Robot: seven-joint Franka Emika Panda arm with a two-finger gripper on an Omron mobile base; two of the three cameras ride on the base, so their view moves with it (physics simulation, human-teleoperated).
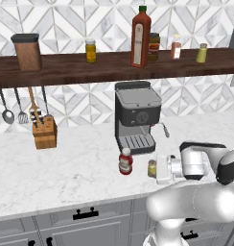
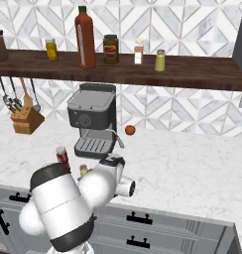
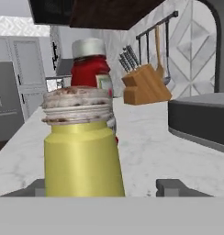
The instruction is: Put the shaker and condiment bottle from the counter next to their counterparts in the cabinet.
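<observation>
The small yellow-green cylindrical shaker with its grey metal cap (image 3: 81, 147) stands on the counter just in front of the black coffee machine (image 1: 136, 115), between the spread fingers of the open gripper (image 3: 101, 188), likely light, rigid and smooth, best pinched mid-body.

We see our arm bent low over the counter edge, its forearm lying nearly level and the wrist turned sideways, so the hand points across rather than down. In the left base view our gripper (image 1: 156, 169) sits at the end of the white hand. In the hand view the two fingertips (image 3: 171, 187) stand well apart, jaws wide, one on each side of the shaker (image 3: 81, 147), neither clearly pressing it.
</observation>
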